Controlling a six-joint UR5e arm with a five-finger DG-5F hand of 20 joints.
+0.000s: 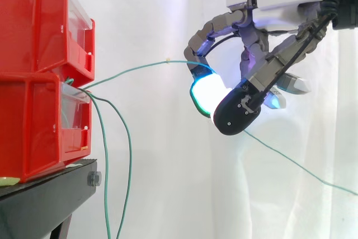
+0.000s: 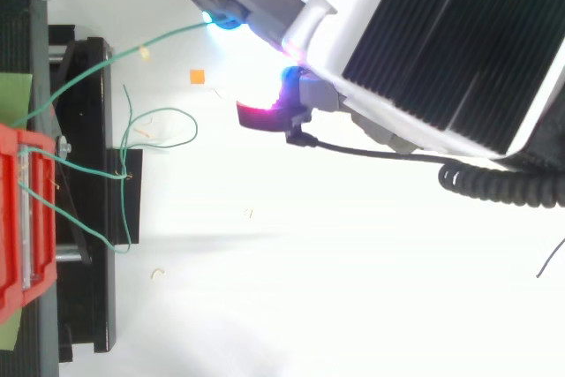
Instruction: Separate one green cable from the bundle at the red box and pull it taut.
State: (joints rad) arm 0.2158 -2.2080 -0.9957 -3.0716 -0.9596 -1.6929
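Observation:
Two stacked red bins (image 1: 39,71) stand on a black stand (image 1: 45,200) at the left. Several thin green cables come out of the gap between them. One green cable (image 1: 140,66) runs almost straight from the bins to my hand (image 1: 246,65), passes between its curled fingers and thumb, then trails down to the right (image 1: 296,163). The other green cables (image 1: 127,155) hang slack below the bins. From above, the held cable (image 2: 106,57) stretches from the red bin (image 2: 22,209) to my hand (image 2: 265,6), while loose cable loops (image 2: 154,134) lie beside the stand.
A white curtain forms the backdrop behind everything. The black stand (image 2: 84,192) carries the bins at the left of the top view. Small orange and tan scraps (image 2: 197,77) lie on the white floor below.

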